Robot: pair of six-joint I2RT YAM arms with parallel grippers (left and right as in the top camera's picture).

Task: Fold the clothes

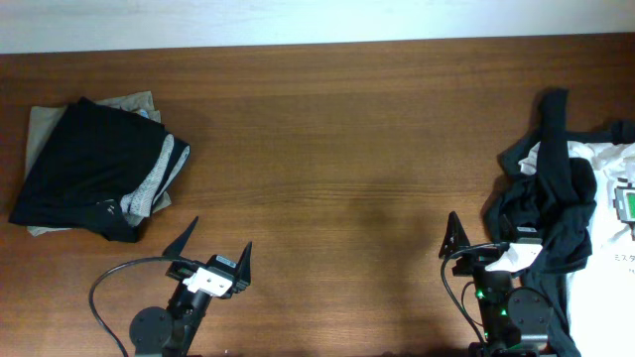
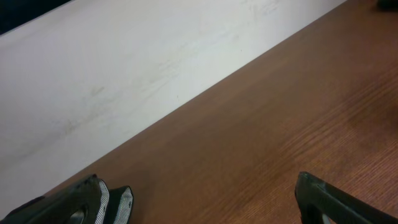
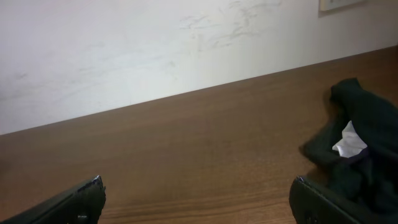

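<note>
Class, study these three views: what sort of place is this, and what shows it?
Probably a robot lab workbench for laundry folding: a brown wooden table against a plain white wall, a folded stack of black, grey and beige garments, and a crumpled black-and-white clothes heap.

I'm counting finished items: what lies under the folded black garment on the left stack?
Under the folded black garment, a grey fabric edge shows on its right and beige fabric along its far side. Anything else beneath is covered.
</note>
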